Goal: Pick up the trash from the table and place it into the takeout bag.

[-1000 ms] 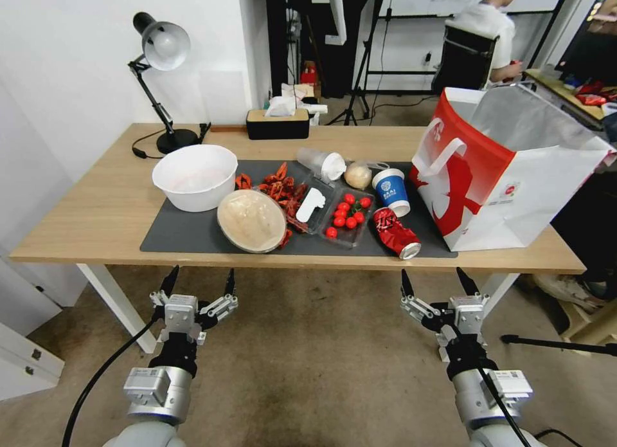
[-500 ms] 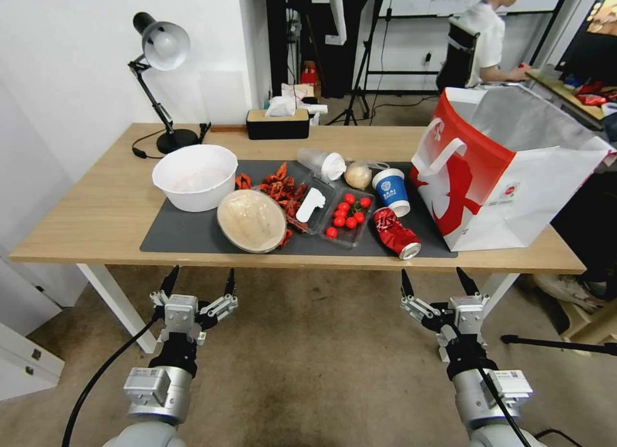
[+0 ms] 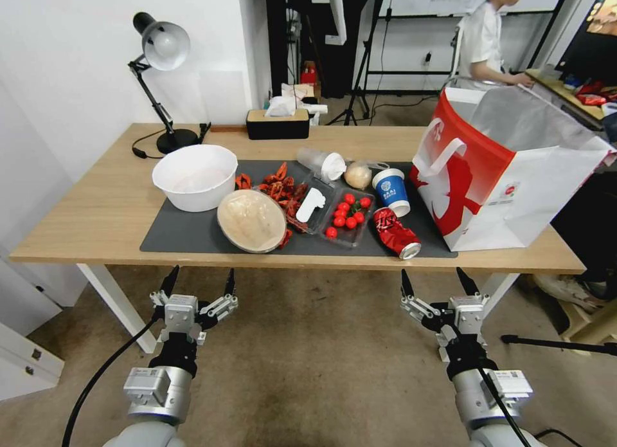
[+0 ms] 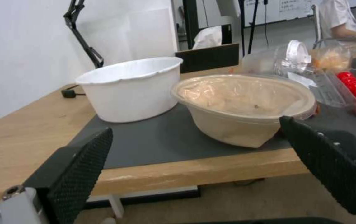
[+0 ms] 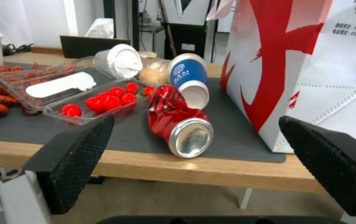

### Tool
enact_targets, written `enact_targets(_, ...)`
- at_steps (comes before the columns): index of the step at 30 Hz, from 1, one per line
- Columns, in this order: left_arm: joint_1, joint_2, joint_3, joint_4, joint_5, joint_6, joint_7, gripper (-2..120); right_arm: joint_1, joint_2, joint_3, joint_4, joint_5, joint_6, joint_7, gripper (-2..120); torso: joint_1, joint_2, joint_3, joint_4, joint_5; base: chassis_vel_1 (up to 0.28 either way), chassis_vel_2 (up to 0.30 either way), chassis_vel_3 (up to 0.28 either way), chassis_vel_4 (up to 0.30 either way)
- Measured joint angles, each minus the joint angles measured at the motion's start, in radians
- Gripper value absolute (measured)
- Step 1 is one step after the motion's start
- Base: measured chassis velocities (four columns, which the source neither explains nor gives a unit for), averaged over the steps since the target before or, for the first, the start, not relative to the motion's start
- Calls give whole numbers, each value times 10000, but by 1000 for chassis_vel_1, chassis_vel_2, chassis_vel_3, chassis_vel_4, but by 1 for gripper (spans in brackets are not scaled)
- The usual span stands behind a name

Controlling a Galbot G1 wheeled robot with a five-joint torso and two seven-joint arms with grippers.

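Office room, white wall on the left, wooden table (image 3: 96, 222) with a dark grey mat (image 3: 193, 238) that gathers the mess in one spot. Left to right: black desk lamp (image 3: 160, 48) at the far left corner, then the big white bowl (image 3: 195, 175), not trash. Just in front of it the round tan bowl (image 3: 251, 220) sits tilted near the front edge, its rim against red crayfish shells (image 3: 283, 186). Next an open clear tray (image 3: 312, 206), and behind it the clear plastic cup with white lid (image 3: 321, 163) lying on its side. The tray of cherry tomatoes (image 3: 348, 214) stays put. Behind it, the beige ball in clear wrap (image 3: 358, 175), beside it the blue-and-white paper cup (image 3: 391, 191), lying on its side. The red drink can (image 3: 396, 232) is crushed, on its side at the mat's front edge, closed bottom end toward the robot, likely the easiest first grab. The takeout bag (image 3: 508, 170) stands upright at the right end, mouth wide open, foil lining showing, so items can be dropped in from above.

Nothing is bagged yet. Left end effector (image 3: 197, 285) hovers in front of the table's front edge, facing the tan bowl, fingers spread wide, holding nothing. Right end effector (image 3: 440, 286) sits at the same height, facing the can and the bag, fingers wide apart, empty. Both look like a ready pose short of the table
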Motion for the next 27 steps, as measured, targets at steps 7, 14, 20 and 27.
enact_targets(7, -879, 374, 275, 449, -1020, 791, -479, 100, 157, 419, 957, -140, 942, -551, -1080, 100, -1, 0, 0, -2, -3, 0, 0, 0, 0)
enact_targets(14, -2422, 1194, 703, 1306, -2975, 2121, -1260, 100, 447, 816, 2559, -56, 2498, -1310, -2412, 100, 3, -3, 2, -8, -2, 0, 0, 0, 0)
enact_targets(20, -2327, 1321, 668, 1297, -3182, 2033, -1264, 100, 455, 796, 2756, 135, 2753, -1262, -2495, 100, 1, -2, 1, 0, 1, 0, 0, 0, 0)
enact_targets(27, -2206, 1352, 574, 1160, -3227, 2002, -1258, 100, 491, 700, 2670, -11, 2768, -1214, -2585, 100, 1, -2, 0, 0, -2, 0, 0, 0, 0)
